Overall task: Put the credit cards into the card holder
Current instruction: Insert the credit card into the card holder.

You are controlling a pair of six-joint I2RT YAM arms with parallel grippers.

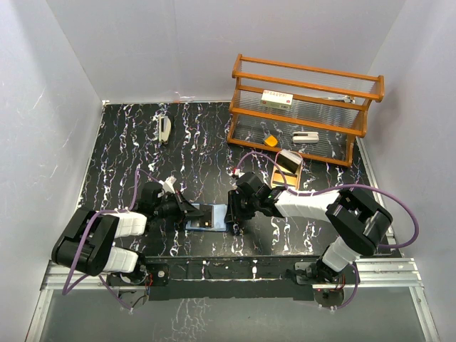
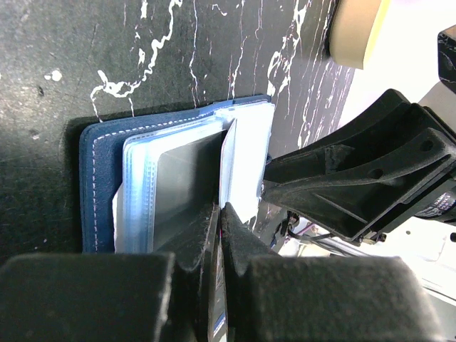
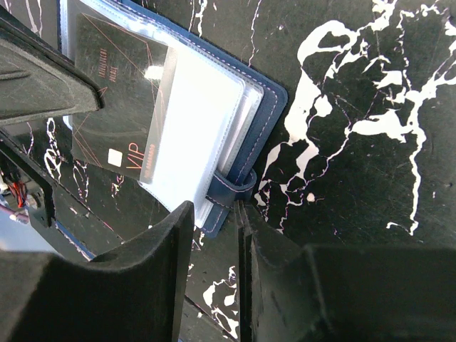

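Card holder (image 1: 208,216) lies open mid-worktop (image 1: 128,142). Left gripper (image 2: 217,217) pinches a card (image 2: 227,160) edge-on at a sleeve. Right gripper (image 3: 214,246) sits narrow by the snap tab (image 3: 229,191), grip unclear. I'd pin the holder flat and slide slowly.

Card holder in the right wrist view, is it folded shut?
No, the card holder lies open, its clear sleeves and a dark VIP card showing.

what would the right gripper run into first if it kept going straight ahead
Most likely the card holder: its snap tab lies just ahead of the right gripper, though height above it is unclear.
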